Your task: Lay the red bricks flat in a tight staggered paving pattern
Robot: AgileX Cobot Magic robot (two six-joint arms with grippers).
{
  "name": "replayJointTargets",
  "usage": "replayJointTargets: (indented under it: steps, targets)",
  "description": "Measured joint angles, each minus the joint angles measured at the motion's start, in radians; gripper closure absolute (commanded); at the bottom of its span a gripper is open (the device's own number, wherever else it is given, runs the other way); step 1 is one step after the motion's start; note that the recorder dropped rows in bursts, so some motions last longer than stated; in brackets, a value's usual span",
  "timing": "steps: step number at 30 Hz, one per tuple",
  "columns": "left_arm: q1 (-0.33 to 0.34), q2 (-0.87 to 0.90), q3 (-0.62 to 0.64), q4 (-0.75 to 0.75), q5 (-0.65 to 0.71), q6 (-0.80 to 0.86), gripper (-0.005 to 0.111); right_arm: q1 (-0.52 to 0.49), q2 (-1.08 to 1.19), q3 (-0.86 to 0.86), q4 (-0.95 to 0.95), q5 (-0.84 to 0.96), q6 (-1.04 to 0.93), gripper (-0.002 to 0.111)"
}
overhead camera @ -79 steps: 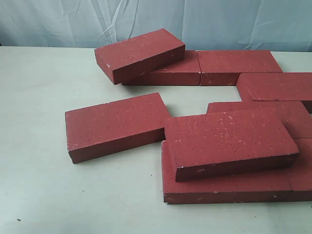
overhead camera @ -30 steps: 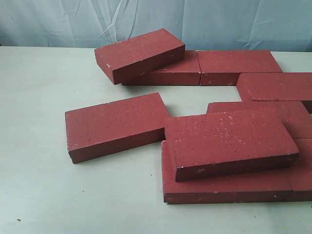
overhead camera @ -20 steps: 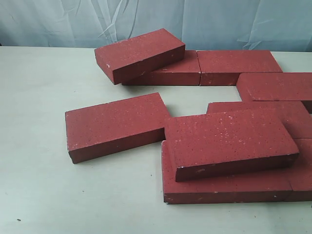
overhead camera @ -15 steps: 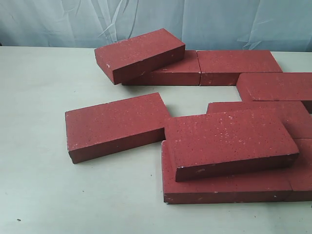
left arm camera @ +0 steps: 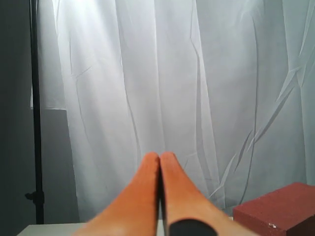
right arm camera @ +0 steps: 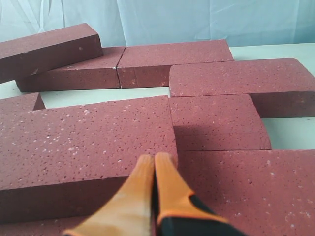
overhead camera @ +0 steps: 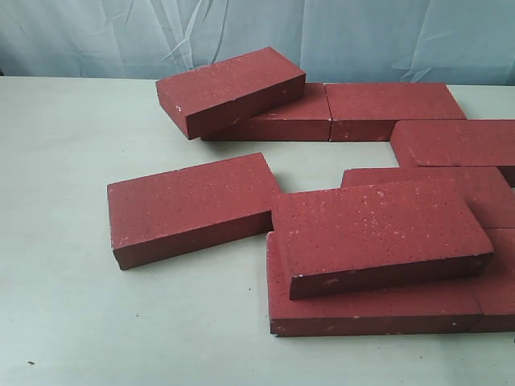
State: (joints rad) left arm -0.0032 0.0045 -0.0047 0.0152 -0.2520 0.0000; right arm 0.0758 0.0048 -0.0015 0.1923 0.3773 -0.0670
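grippers: left gripper, right gripper pinched together, empty
risk: my closed tips may shove top brick askew

Pale, matte table in front of me, with a dark speck near its front left. Flat on it, off by itself at the left, is the lone brick, turned a little askew. Along the back I see two end to end and touching: back-left brick, back-right brick. At the front right, the front brick lies flat, with the front-right brick butted against its end. Between the rows, the middle brick lies flat too. The far-right brick may be flat on the table or propped; I can't tell. Bare table shows between the back row and the lone brick.
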Motion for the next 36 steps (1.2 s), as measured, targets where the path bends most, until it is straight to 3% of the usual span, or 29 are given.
replayJointTargets:
  steps: [9, 20, 33, 36]
  targets:
    - [0.000, 0.000, 0.000, -0.008, -0.026, -0.017, 0.107, 0.000, 0.000, 0.000, 0.000, 0.000, 0.000, 0.109]
    - [0.000, 0.104, -0.199, -0.010, 0.252, -0.017, 0.107, 0.000, 0.000, 0.000, 0.000, 0.000, 0.000, 0.109]
    - [0.000, 0.121, -0.226, 0.001, 0.252, -0.017, 0.107, 0.000, 0.000, 0.000, 0.000, 0.000, 0.000, 0.109]
    - [0.000, 0.123, -0.251, -0.001, 0.303, -0.017, 0.107, 0.000, 0.000, 0.000, 0.000, 0.000, 0.000, 0.109]
